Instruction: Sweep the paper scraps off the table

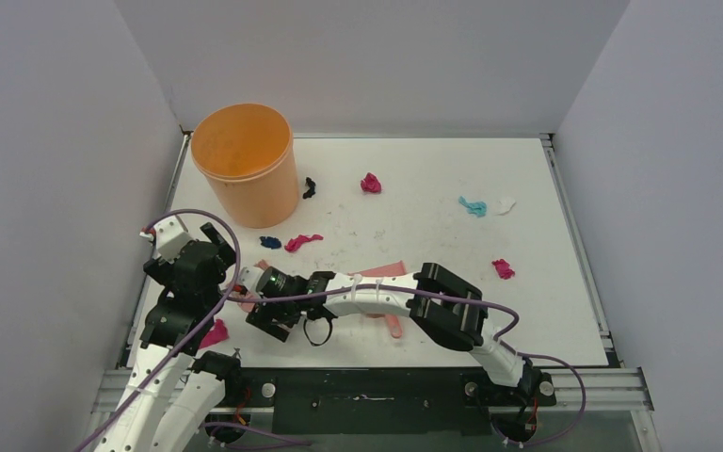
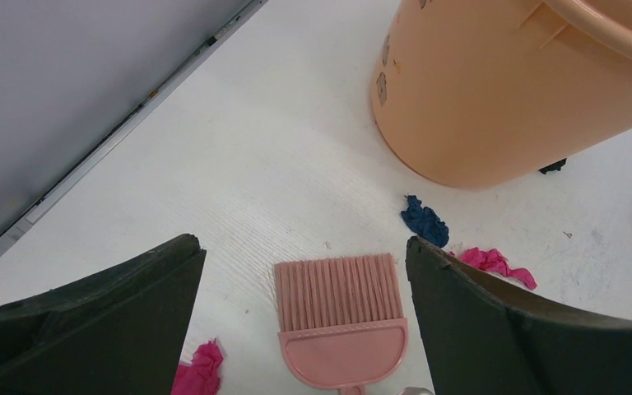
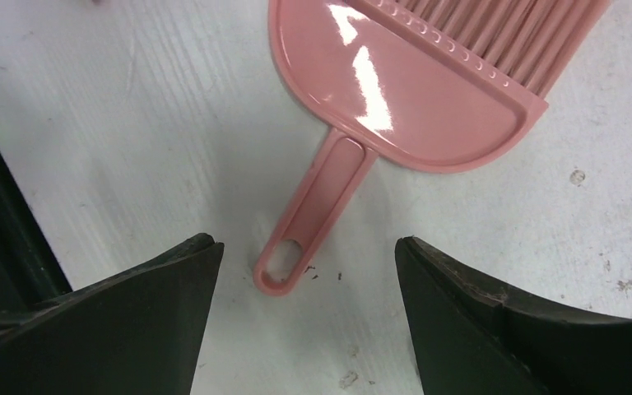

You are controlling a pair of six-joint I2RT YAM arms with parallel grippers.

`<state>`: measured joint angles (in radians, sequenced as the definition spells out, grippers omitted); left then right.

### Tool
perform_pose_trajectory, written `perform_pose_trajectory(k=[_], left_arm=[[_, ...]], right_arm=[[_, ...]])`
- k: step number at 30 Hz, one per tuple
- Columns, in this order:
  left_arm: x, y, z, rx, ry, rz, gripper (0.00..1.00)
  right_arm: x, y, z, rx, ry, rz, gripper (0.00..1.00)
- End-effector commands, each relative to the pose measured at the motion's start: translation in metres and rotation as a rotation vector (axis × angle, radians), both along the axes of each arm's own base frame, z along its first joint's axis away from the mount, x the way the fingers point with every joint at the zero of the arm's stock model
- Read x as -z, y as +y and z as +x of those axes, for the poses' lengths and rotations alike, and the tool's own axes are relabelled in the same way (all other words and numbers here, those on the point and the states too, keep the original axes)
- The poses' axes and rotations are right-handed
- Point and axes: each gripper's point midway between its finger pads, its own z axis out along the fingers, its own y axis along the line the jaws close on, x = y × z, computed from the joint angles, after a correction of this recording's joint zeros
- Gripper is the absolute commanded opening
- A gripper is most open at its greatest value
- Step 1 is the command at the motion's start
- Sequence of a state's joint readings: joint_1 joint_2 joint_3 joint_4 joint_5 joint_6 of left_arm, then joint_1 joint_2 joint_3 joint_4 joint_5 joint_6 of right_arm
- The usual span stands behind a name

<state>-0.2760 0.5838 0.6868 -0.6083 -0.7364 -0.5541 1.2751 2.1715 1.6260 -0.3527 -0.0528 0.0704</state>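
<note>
Paper scraps lie over the white table [image 1: 527, 311]: black [image 1: 309, 187], magenta [image 1: 370, 183], teal [image 1: 473, 206], white [image 1: 506, 203], magenta [image 1: 503, 268], dark blue [image 1: 270, 242], magenta [image 1: 302, 242], and magenta by the left arm [image 1: 215, 333]. My left gripper [image 1: 221, 254] is open and empty above the pink hand brush's bristles [image 2: 337, 288]. Dark blue [image 2: 425, 220] and magenta [image 2: 494, 262] scraps lie just beyond its right finger. My right gripper [image 1: 262, 299] is open and empty, its fingers either side of the brush handle's end [image 3: 284, 267], not touching it.
A tall orange bucket [image 1: 242, 165] stands at the back left, close ahead of the left gripper [image 2: 304, 255]. The pink dustpan [image 1: 384, 270] lies mostly under the right forearm. Grey walls close in three sides, and a metal frame runs along the table edges.
</note>
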Motion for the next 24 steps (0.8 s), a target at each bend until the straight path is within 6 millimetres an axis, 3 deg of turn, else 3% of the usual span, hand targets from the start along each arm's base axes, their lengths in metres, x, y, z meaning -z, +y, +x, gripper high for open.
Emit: perform_pose_trajectory(k=[1,7,17,21,24], left_arm=[[-0.015,-0.001,0.007,-0.001,-0.056,-0.001,0.92],[-0.015,-0.001,0.007,0.002,-0.053,-0.001,0.92],[-0.014,-0.001,0.007,0.0,-0.05,-0.001,0.92],[-0.012,-0.004,0.009,0.014,-0.045,-0.004,0.92],[-0.01,-0.008,0.012,0.034,-0.039,-0.011,0.92]], right_arm=[[-0.01,0.019,0.0,0.003,0.03,0.07,0.8],[0.013,0.008,0.019,0.096,0.016,0.013,0.64],[0.023,-0.014,0.03,0.086,0.003,-0.037,0.32],[0.017,-0.032,0.047,0.063,0.049,-0.021,0.19],[-0.006,-0.042,0.063,0.002,0.081,0.041,0.13]])
